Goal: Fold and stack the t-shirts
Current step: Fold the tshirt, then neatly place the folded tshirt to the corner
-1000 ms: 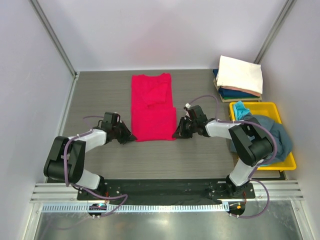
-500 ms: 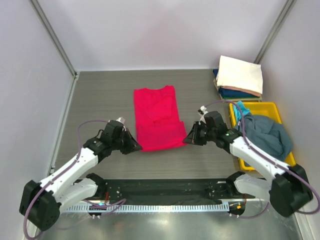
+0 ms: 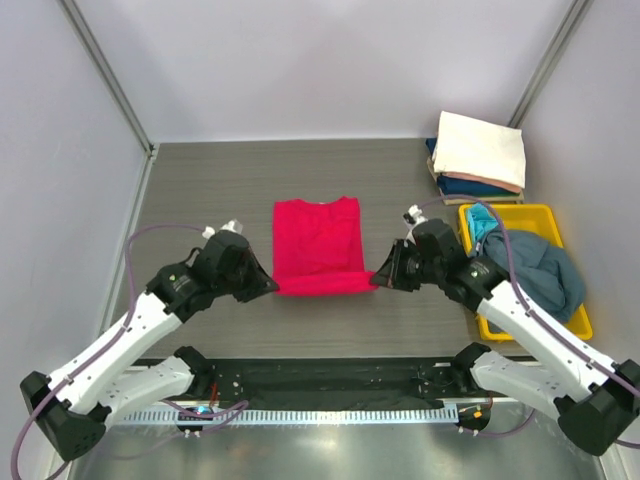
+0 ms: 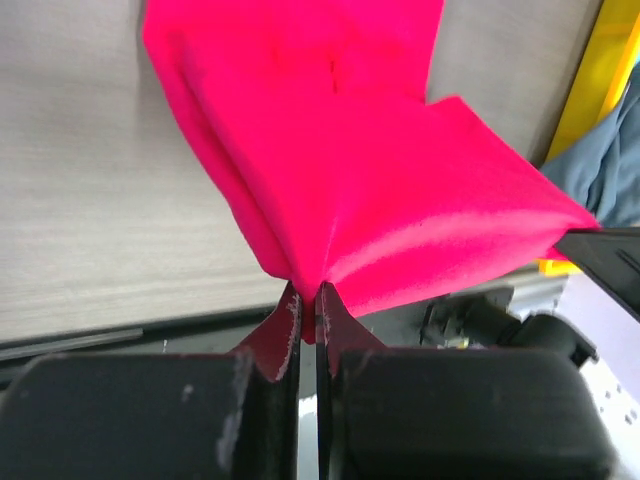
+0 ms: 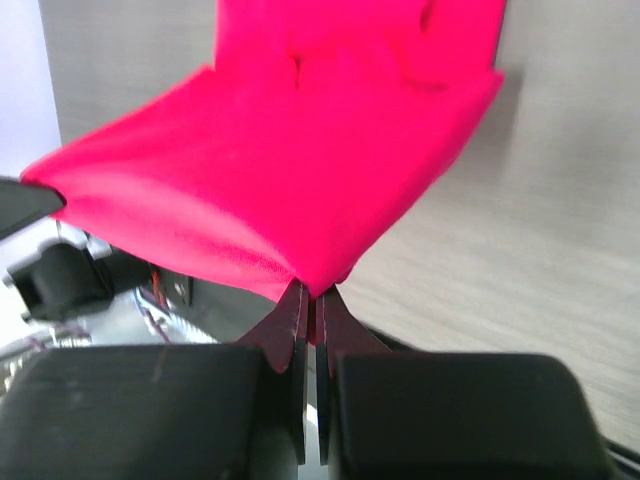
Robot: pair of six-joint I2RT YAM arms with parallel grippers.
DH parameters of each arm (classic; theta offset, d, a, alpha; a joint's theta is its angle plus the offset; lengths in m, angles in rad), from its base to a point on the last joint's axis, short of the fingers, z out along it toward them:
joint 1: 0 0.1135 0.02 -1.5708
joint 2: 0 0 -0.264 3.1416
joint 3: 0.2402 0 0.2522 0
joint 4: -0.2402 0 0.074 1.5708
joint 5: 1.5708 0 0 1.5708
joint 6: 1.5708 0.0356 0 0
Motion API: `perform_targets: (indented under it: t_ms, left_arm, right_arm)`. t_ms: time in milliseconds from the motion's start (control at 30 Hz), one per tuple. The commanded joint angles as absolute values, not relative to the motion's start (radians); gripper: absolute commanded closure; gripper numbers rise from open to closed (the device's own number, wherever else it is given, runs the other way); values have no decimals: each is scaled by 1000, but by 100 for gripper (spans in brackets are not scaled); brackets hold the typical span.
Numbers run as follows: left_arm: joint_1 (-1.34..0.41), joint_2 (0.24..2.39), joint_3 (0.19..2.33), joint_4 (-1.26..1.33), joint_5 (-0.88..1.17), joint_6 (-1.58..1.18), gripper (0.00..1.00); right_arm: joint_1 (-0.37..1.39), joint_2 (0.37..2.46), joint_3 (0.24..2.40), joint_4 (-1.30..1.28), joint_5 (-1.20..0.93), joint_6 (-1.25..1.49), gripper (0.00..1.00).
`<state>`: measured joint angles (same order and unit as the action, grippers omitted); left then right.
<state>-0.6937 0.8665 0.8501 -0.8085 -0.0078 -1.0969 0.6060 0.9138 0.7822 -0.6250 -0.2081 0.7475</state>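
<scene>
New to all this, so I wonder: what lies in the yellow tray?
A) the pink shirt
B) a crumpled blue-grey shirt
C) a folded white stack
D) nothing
B: the blue-grey shirt is heaped in the yellow tray, beside some teal cloth.

No readable text, labels, brands or numbers in any view.

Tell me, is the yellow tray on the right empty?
No, a slate blue-grey t-shirt and a teal one lie heaped in the yellow tray in the top view.
</scene>
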Motion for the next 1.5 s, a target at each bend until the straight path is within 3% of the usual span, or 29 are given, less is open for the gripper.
perform_targets:
  t_ms: [0, 567, 867, 900, 933, 967, 1000, 1033, 1133, 1267, 1467]
  left_arm:
    - [-687, 955, 986, -890, -156, -1019, 100]
    - [-315, 1514, 1379, -769, 136, -815, 100]
    - [-177, 2055, 1843, -821, 337, -747, 97]
    - [-163, 2115, 1902, -836, 336, -744, 81]
    - [-155, 2172, 2068, -930, 339, -738, 68]
    - [-149, 2281, 2136, -968, 359, -720, 51]
    - [-144, 2325, 2216, -1001, 400, -712, 29]
    - [-138, 2359, 2320, -1076, 403, -703, 19]
    - [-140, 2352, 2338, -1117, 387, -647, 9]
    - [-135, 2128, 1980, -993, 344, -630, 9]
    - [-137, 1743, 1568, -922, 295, -591, 13]
  right_arm:
    - [578, 1008, 963, -667, -95, 680, 99]
    - [353, 1555, 1353, -604, -258, 486, 99]
    - [288, 2009, 1772, -658, -331, 445, 99]
    - [282, 2060, 1826, -672, -342, 430, 88]
    - [278, 2103, 1883, -708, -353, 419, 62]
    - [273, 2181, 1995, -739, -325, 410, 27]
    - [273, 2206, 2044, -771, -310, 397, 14]
    - [272, 2220, 2080, -808, -298, 378, 2]
    - [270, 2143, 1992, -752, -259, 370, 0]
    - [256, 2002, 1674, -539, -346, 388, 0]
    - [244, 2026, 1580, -451, -425, 380, 1]
